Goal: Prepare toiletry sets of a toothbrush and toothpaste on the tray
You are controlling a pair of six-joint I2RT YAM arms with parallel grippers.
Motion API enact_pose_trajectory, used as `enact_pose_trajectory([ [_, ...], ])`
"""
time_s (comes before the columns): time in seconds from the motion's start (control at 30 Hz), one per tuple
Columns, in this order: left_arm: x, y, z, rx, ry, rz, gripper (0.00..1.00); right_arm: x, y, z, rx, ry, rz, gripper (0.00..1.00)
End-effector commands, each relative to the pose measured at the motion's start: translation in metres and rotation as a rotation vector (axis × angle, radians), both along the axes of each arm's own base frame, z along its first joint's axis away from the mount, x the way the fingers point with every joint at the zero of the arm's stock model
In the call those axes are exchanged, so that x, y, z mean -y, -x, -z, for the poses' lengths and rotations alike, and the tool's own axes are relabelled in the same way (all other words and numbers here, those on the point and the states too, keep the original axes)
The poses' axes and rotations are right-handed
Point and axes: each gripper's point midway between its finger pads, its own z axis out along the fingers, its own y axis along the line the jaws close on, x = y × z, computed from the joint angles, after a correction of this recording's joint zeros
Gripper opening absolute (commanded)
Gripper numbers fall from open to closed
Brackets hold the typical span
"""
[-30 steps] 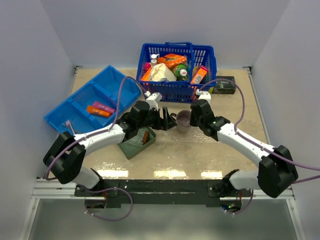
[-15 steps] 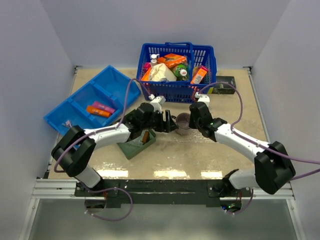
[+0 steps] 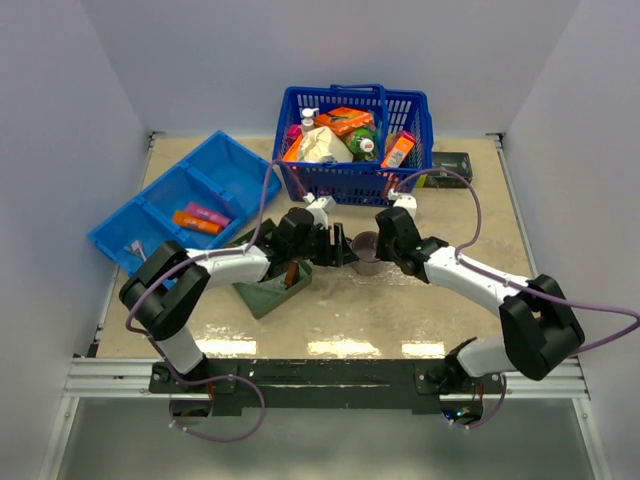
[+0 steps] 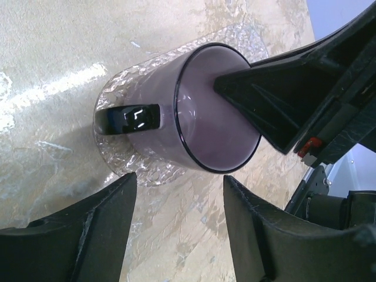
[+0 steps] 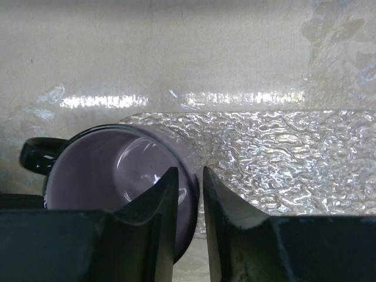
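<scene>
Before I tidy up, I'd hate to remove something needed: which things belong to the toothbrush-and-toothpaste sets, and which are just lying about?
For the job: clear tray; purple mug; orange tube and pink tube of toothpaste, in the blue bin.
Lying about: blue basket, green tray, black box.

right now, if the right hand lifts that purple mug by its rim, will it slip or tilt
Probably slippery: the purple mug looks glossy, and the right hand pinches only one thin stretch of wall. It may swing, since the handle adds weight to one side. Pushed, it might slide on the clear tray.
</scene>
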Motion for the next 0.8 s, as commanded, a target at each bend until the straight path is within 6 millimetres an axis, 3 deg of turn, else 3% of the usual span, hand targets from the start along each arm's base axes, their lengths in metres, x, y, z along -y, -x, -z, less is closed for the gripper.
enact_pose_trajectory([
  [0.0,0.018,-0.015,-0.027,0.074,0.081,0.006,0.64,-0.009,-0.018,-0.026,0.103,-0.080,0.035,0.32],
  [0.13,0.020,-0.020,-0.031,0.092,0.088,-0.011,0.64,-0.009,-0.015,-0.032,0.105,-0.089,0.026,0.51],
  [0.23,0.020,-0.024,-0.033,0.099,0.089,-0.024,0.64,-0.008,-0.015,-0.039,0.118,-0.092,0.025,0.57],
  [0.37,0.019,-0.030,-0.027,0.097,0.070,-0.040,0.64,-0.014,-0.016,-0.049,0.134,-0.125,0.009,0.59],
  [0.6,0.020,-0.050,-0.023,0.117,0.065,-0.073,0.64,-0.027,-0.012,-0.032,0.068,-0.163,-0.035,0.60],
  [0.77,0.023,-0.064,-0.026,0.144,0.076,-0.085,0.61,-0.035,0.001,-0.036,0.049,-0.227,-0.073,0.58],
])
